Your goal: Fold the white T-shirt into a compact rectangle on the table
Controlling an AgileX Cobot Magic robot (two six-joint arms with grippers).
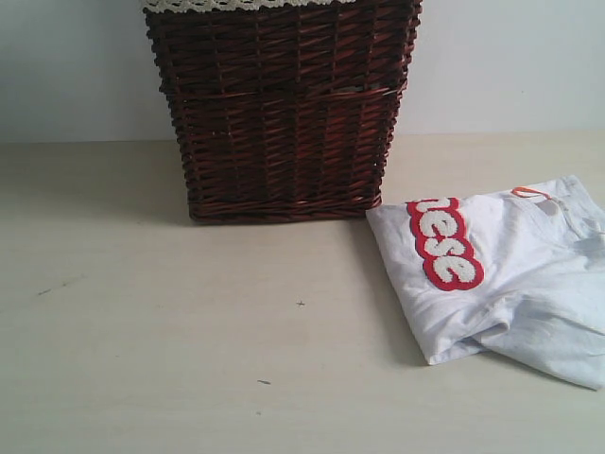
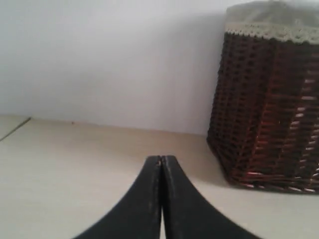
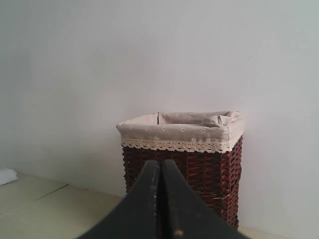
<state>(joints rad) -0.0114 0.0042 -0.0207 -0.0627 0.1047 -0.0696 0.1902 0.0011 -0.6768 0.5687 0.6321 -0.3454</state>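
white T-shirt [image 1: 510, 274] on table [image 1: 189, 331], apart from jaws

Soft, bright, even light, with colours a little washed out. In the exterior view the basket [image 1: 284, 113] throws a faint, blurred shadow over the worktop [image 1: 189, 359] toward nine o'clock, and the white T-shirt [image 1: 529, 284] casts a thin one toward seven o'clock. Both wrist views are softer: the left claw [image 2: 161, 159] and right claw [image 3: 160, 163] show black and out of focus.
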